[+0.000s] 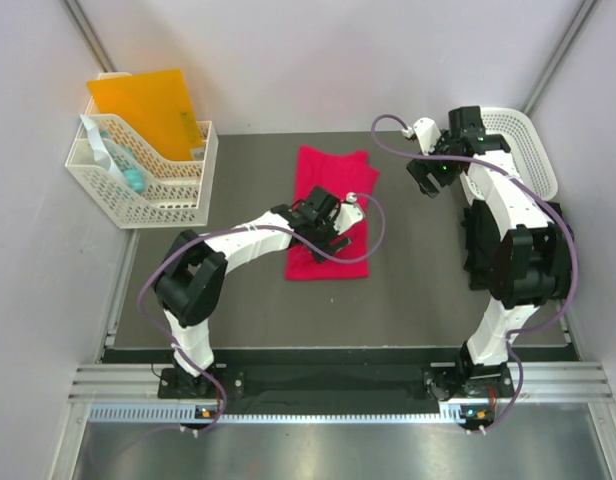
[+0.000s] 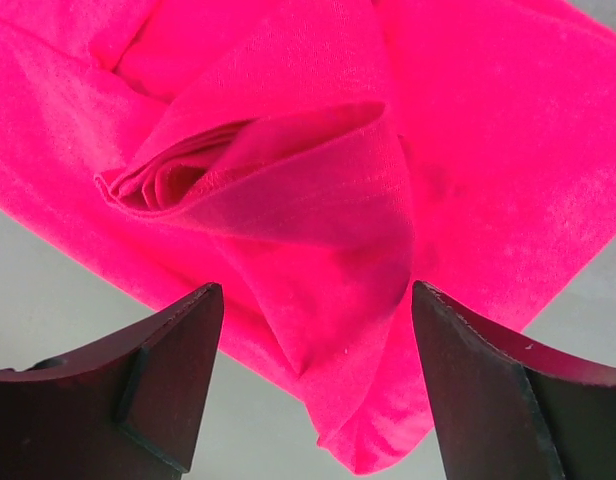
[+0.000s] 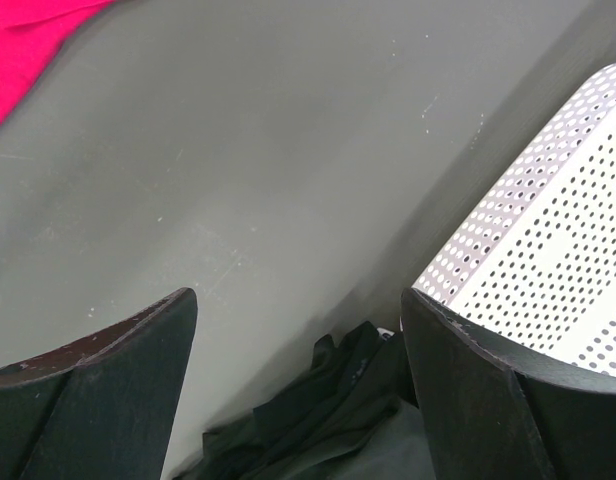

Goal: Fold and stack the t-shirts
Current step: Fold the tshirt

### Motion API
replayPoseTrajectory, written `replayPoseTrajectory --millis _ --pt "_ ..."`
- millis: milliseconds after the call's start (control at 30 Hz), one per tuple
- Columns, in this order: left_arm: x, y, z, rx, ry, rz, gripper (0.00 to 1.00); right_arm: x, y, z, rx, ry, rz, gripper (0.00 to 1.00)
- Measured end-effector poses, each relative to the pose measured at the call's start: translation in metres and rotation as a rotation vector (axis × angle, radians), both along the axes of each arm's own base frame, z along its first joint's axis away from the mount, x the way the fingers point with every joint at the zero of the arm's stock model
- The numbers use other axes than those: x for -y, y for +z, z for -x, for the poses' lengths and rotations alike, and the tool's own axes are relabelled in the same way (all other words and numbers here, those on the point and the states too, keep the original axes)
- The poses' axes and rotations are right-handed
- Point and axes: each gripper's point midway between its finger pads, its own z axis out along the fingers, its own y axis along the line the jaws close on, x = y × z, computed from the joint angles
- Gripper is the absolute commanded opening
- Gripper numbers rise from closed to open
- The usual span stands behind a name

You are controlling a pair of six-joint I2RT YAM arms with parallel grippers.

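Mid-fold on the red shirt (image 1: 330, 172), judging by its shape: a narrow strip at the centre of the worktop (image 1: 408, 290), long axis running straight away from the arm bases. Left pincer (image 1: 331, 238) right over the strip's near half, jaws wide apart, clamped on nothing. Through the left wrist camera, red cloth filling the gap below the jaws, and just ahead of them a raised pleat (image 2: 223, 175), bunched, mouth open to the left, not lying flat. Bare worktop only at the lower corners there, so probably an edge of the strip close beneath.

Right pincer (image 1: 430, 178) well off to the right and farther back, also spread and empty, over bare worktop between the strip and the white basket (image 1: 528, 140). Black shirt (image 3: 328, 425) crumpled at the worktop's right edge, beside the basket, on the near side of that pincer and partly under the right arm.

Left arm clearly the nearer for the red one; right arm the nearer for the black. Likely next: smooth or pinch that pleat, then take the near hem and carry it along the long axis toward the far end. Approach from above at a slant, jaws set across the strip. Risk of trapping the pleat inside the fold, or of gripping one layer only. Black unfolded; no stack yet.
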Motion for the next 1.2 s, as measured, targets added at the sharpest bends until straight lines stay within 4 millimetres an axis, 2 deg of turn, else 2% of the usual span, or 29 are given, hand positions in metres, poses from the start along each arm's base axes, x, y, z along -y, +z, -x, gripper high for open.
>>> replayPoseTrajectory --millis 200,400,667,733,767,867,1200 --pt "0.003 -0.002 -0.002 -0.007 0.016 0.004 0.76 0.0 0.0 0.0 0.0 -0.002 0.002 0.81" --pt "0.008 0.003 -0.004 0.002 0.013 0.017 0.65 0.001 0.0 0.0 0.001 -0.002 0.002 0.81" --pt "0.01 -0.013 -0.003 -0.023 0.012 -0.004 0.58 0.001 0.0 0.0 0.001 -0.004 0.005 0.8" --pt "0.009 -0.016 -0.003 -0.03 0.011 -0.01 0.45 0.001 0.0 0.0 0.001 -0.005 0.006 0.8" --pt "0.009 -0.017 -0.003 -0.033 0.011 -0.01 0.29 0.002 0.0 0.0 0.001 -0.006 0.008 0.8" --pt "0.01 -0.018 -0.002 -0.035 0.013 -0.009 0.02 0.002 0.0 0.0 0.001 -0.008 0.011 0.8" --pt "0.007 -0.016 -0.006 -0.016 0.023 -0.026 0.0 0.001 0.0 0.0 0.001 -0.005 0.011 0.8"
